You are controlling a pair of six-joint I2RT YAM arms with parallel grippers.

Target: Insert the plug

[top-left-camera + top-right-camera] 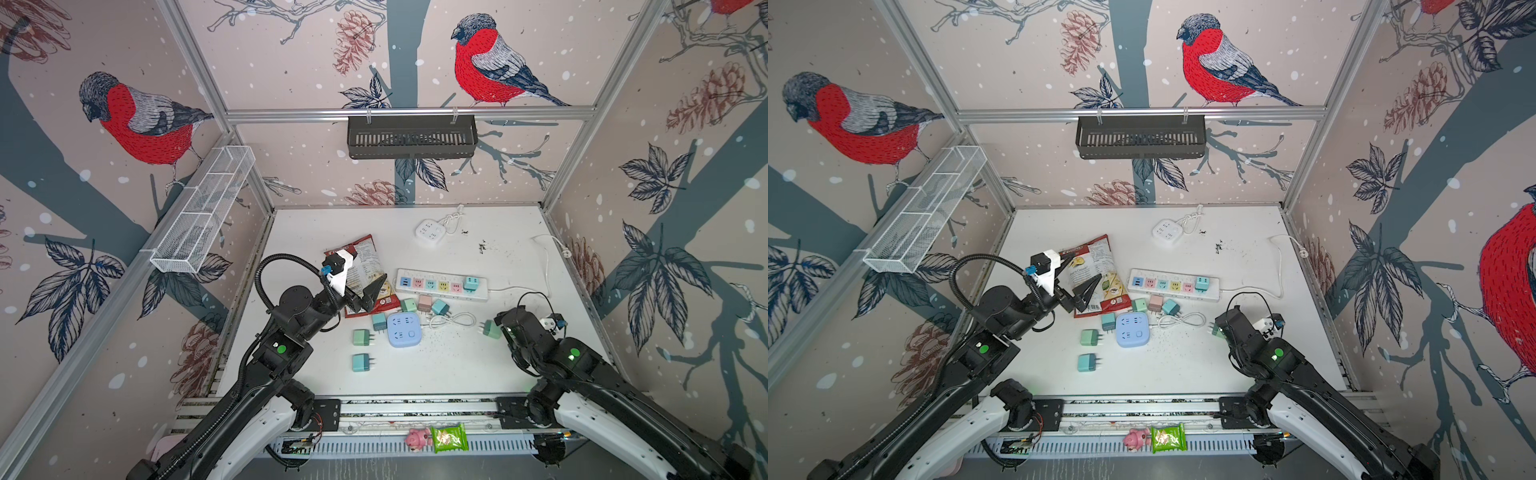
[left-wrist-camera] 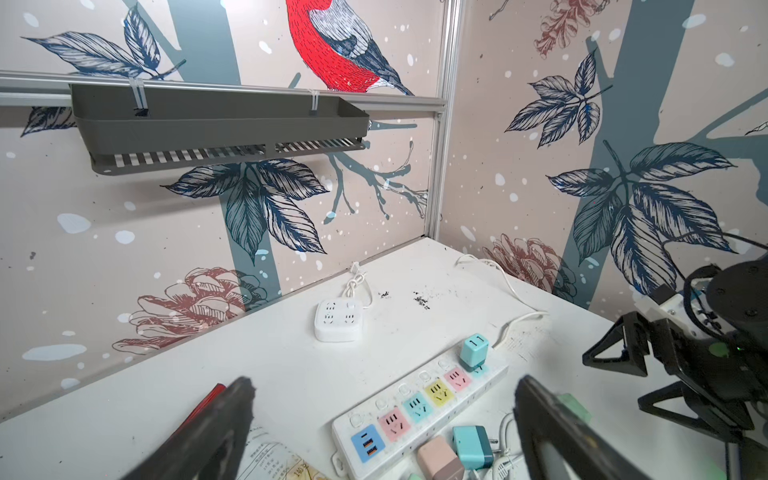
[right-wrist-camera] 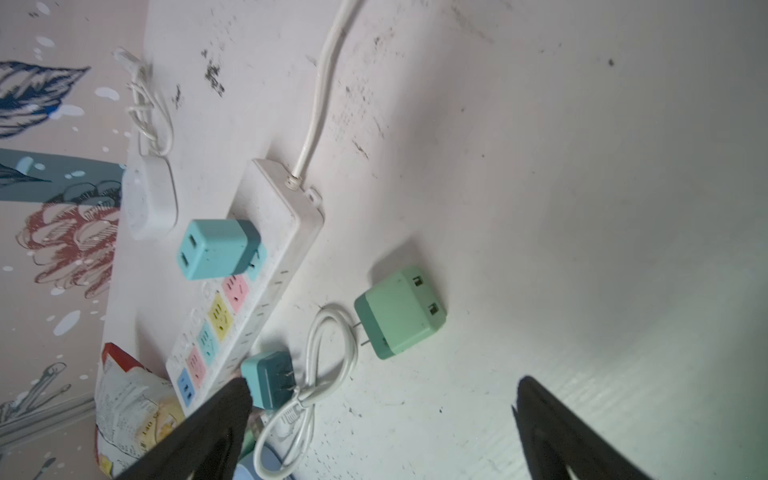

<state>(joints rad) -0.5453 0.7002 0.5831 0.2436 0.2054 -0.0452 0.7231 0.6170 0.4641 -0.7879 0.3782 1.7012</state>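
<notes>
A white power strip (image 1: 440, 284) (image 2: 419, 411) with coloured sockets lies mid-table. A teal plug (image 1: 470, 284) (image 3: 218, 248) stands inserted at its right end. Green (image 1: 409, 305), pink (image 1: 424, 303) and teal (image 1: 439, 307) plugs lie loose just in front of it. My left gripper (image 1: 365, 299) (image 2: 386, 399) hovers open over the snack bag, left of the strip, holding nothing. My right gripper (image 3: 382, 415) is open and empty, low over bare table. A green plug (image 3: 401, 311) (image 1: 491, 329) lies on its side just ahead of it.
A snack bag (image 1: 365, 257) lies under the left gripper. A blue square socket (image 1: 404, 329), a coiled white cable (image 1: 453, 320) and three more plugs sit front-centre. A white square socket (image 1: 430, 230) is at the back. The strip's cord (image 1: 546, 266) runs right.
</notes>
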